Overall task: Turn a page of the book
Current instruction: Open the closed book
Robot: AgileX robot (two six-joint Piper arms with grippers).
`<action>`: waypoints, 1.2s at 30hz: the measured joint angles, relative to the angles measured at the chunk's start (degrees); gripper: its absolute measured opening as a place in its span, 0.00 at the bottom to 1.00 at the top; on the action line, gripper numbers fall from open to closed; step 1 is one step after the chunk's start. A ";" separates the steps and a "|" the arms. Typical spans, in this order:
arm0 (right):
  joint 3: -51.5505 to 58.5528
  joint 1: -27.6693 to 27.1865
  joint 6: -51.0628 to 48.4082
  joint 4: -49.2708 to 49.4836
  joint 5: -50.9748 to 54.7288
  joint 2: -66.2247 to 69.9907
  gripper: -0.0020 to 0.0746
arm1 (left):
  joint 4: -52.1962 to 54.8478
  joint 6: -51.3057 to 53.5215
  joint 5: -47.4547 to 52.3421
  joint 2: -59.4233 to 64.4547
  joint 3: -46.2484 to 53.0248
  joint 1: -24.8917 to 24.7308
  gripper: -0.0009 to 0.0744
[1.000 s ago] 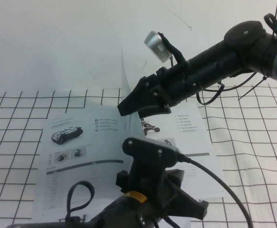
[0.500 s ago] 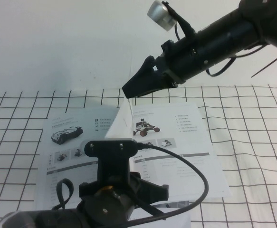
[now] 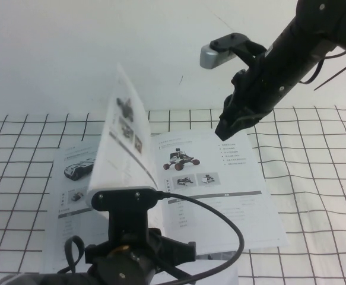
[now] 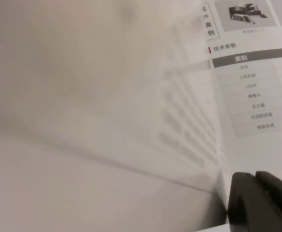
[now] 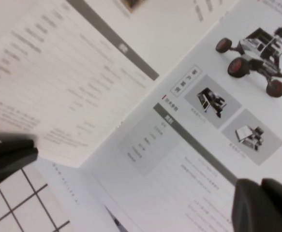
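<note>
The book (image 3: 220, 196) lies open on the checked cloth. The page (image 3: 123, 139) stands up curved from the spine and leans over the left half, with nothing holding it. My right gripper (image 3: 228, 129) hangs above the book's far right part, open and empty, apart from the page. In the right wrist view its fingers (image 5: 264, 205) are wide apart over the book (image 5: 203, 121), and the page (image 5: 58, 67) is off to one side. My left gripper (image 3: 131, 237) is low at the book's near edge. In the left wrist view one finger (image 4: 259, 203) sits at the frame's edge and the page (image 4: 82, 96) fills most of the view.
The white cloth with a black grid (image 3: 315, 178) covers the table, with a plain white wall behind. A plain white sheet (image 5: 73, 193) with one line of small text sticks out from under the book's near edge.
My right gripper has let go of the page and moved up and to the right. The page has swung from upright over towards the left. My left arm has shifted left.
</note>
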 joint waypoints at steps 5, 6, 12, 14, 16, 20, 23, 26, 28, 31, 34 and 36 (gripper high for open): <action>4.61 0.00 0.20 1.38 -0.11 2.43 0.03 | 0.00 -1.73 1.99 0.00 0.76 0.46 0.01; 5.88 0.00 0.20 1.65 -0.55 3.08 0.03 | 0.00 -1.86 2.82 0.00 0.76 0.89 0.01; 13.92 0.00 0.20 1.79 -6.23 4.82 0.03 | 0.00 -2.09 7.72 0.00 0.76 4.31 0.01; 16.39 0.00 -0.16 1.79 -7.41 4.82 0.03 | 0.00 -2.09 8.90 0.00 0.76 5.34 0.01; 18.20 0.00 -0.60 1.79 -7.74 4.82 0.03 | 0.00 -2.09 9.30 0.00 0.76 6.18 0.01; 21.65 0.00 -0.82 1.92 -7.83 4.82 0.03 | 0.00 -2.09 9.53 0.00 0.76 6.98 0.01; 24.60 0.00 -0.67 1.92 -8.71 4.82 0.02 | 0.00 -2.09 9.99 0.00 0.76 7.80 0.01; 27.69 0.00 -0.14 2.06 -9.81 4.82 0.02 | 0.00 -1.70 10.93 0.00 0.76 8.60 0.01; 29.10 0.00 -0.02 3.04 -10.38 4.66 0.02 | 0.00 -1.12 11.40 0.00 0.76 9.05 0.01; 31.44 0.00 0.07 4.21 -11.01 3.90 0.03 | 0.00 -0.76 11.79 0.00 0.76 9.15 0.01; 33.85 0.22 -0.48 5.84 -11.65 3.13 0.03 | 0.00 -0.76 12.01 0.00 0.76 9.15 0.01; 34.78 1.08 -1.48 6.25 -11.88 2.73 0.03 | 0.10 -1.47 11.47 0.00 0.76 9.15 0.01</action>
